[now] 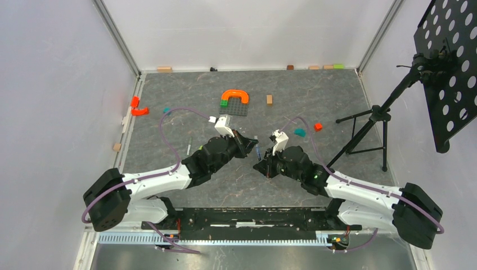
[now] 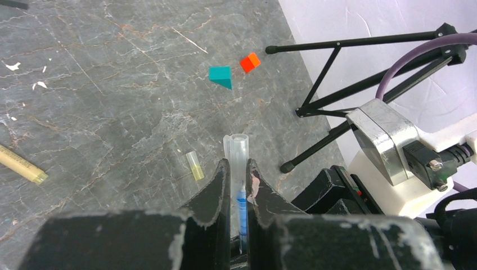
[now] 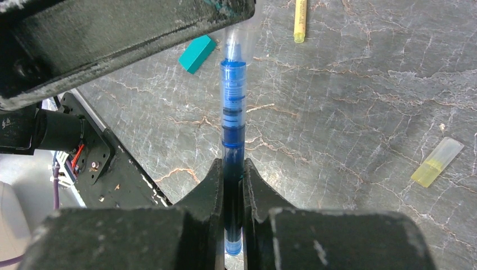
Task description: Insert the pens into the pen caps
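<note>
Your right end effector (image 3: 233, 188) is clenched on the blue pen (image 3: 232, 107), held up off the bench (image 3: 360, 101). Your left end effector (image 2: 237, 177) is clamped on the clear cap (image 2: 235, 147). Pen and cap share one long axis, tip already inside, so push straight along that line, left toward right.

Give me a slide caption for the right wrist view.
The right gripper holds the blue pen, tip inside the left gripper's clear cap.
</note>
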Robot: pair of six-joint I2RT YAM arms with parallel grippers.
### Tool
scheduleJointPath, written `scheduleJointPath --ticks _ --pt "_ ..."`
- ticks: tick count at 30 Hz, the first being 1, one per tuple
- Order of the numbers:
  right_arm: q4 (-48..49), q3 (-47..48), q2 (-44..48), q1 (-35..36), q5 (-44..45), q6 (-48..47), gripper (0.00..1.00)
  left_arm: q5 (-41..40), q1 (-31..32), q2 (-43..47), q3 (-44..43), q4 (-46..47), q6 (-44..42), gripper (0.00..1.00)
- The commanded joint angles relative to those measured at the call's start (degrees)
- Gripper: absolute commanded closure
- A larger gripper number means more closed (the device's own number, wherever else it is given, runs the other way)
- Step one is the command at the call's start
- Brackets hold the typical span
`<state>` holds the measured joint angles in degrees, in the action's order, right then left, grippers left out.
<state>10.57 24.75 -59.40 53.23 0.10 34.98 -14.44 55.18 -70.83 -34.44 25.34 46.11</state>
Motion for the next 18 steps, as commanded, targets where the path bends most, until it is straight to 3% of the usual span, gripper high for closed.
scheduleJointPath --ticks 1,7,18 --pt "2.55 4.96 -1.02 -0.24 3.13 1.16 1.00 -4.41 -0.08 -0.68 -0.85 -4.61 0.84 0.98" --pt "4.25 5.63 -2.89 -0.25 5.83 1.49 1.00 -3.79 -0.15 -0.36 -1.46 -5.48 6.89 0.98" --pt "1.95 8.87 -7.83 -0.28 7.13 -0.05 1.00 -3.85 -0.13 -0.91 -3.07 -8.61 7.63 0.98"
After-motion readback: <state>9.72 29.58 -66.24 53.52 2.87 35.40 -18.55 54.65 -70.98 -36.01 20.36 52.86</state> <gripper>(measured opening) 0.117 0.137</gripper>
